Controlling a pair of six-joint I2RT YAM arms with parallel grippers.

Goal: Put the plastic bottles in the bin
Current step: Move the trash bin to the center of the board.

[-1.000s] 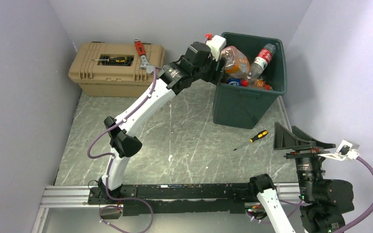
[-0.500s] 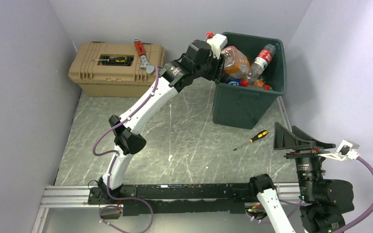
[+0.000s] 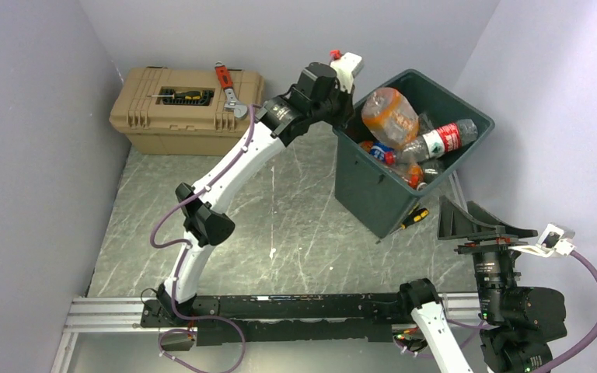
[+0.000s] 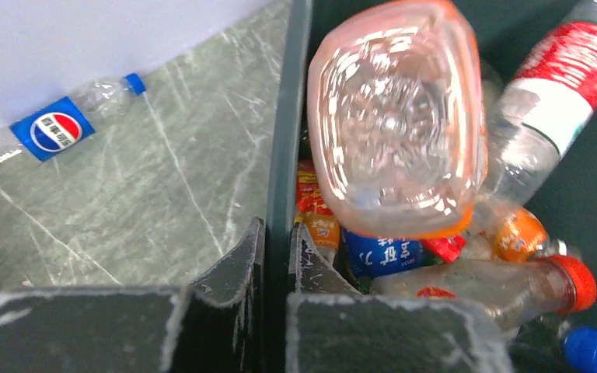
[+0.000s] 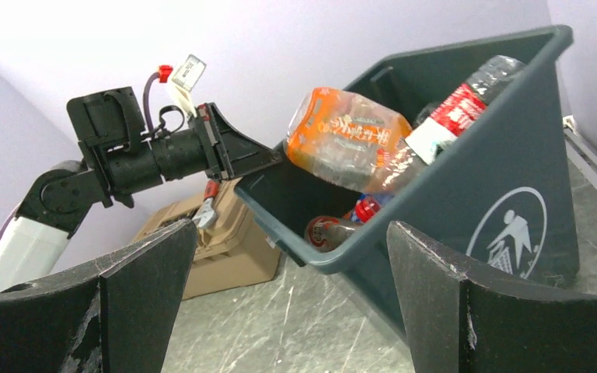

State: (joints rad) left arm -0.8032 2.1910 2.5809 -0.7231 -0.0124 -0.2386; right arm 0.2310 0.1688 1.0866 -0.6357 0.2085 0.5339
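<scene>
The dark green bin [image 3: 365, 190] stands upright, turned at an angle. My left gripper [image 3: 342, 116] is shut on the bin's left rim [image 4: 284, 140], one finger outside the wall and one inside. Several plastic bottles lie in the bin: a big orange-tinted one [image 3: 389, 115] on top, a red-labelled one [image 3: 439, 140] beside it, and blue- and orange-labelled ones below. One blue-labelled bottle [image 4: 50, 132] lies on the table by the back wall, outside the bin. My right gripper [image 3: 478, 221] hangs open and empty to the right of the bin [image 5: 497, 194].
A tan toolbox [image 3: 183, 109] sits at the back left with a red wrench [image 3: 225, 81] and a yellow-handled screwdriver [image 3: 183, 95] on its lid. Another yellow-handled screwdriver [image 3: 412, 219] lies on the table at the bin's near corner. Walls close in on three sides.
The left gripper has shut on the bin's rim. The bin has turned clockwise, and the bottles inside have turned with it. The right arm stayed still.
</scene>
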